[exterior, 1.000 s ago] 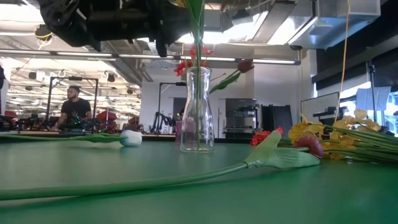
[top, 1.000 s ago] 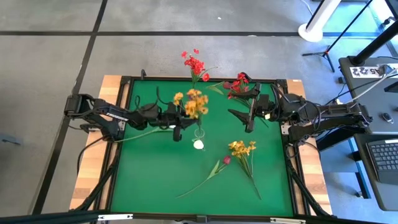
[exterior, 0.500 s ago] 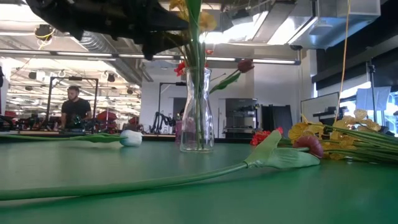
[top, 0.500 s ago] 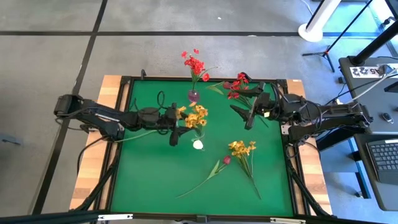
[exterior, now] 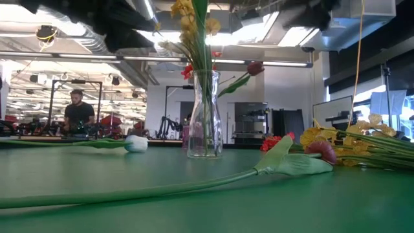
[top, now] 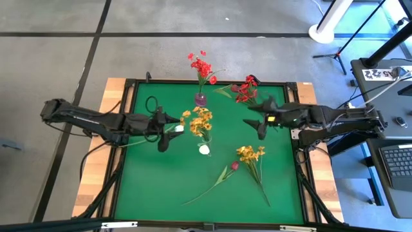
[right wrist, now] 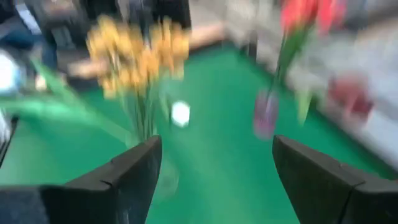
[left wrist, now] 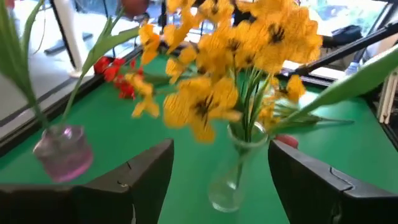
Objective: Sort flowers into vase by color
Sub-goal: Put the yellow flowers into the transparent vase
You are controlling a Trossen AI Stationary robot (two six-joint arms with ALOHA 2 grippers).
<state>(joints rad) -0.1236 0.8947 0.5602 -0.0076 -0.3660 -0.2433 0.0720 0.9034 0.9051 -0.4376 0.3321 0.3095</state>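
Withdrawn leftward from the clear glass vase (top: 205,136) since the earlier frame: left gripper (top: 166,131), fingers spread wide and empty, now just left of the vase; yellow-orange spray (top: 201,119) released, standing upright in that vase. Lowered: right gripper (top: 257,122), fingers spread apart, empty, hanging above the green mat (top: 154,180) right of the vases.

Nearest the table's front edge, in the low view: dark magenta tulip (exterior: 321,149), lying flat, long green stalk running off to the left across the mat. Just beside it, on the right: second yellow-orange spray (top: 250,153), lying flat, stalks pointing toward the front right.

Mid-table: white tulip bud (top: 204,149), standing in the glass vase, a white tulip's stalk stretching left under the left arm. Glass vase, upright, holding yellow-orange blooms and a white tulip.

Farther back: small pink vase (top: 200,99), upright, holding a red spray (top: 203,67) that leans out over the rear edge. Right of it, near the rear edge: second red spray (top: 245,89), lying flat.

Beyond the table, in the low view: a person (exterior: 77,111), far off in the room.
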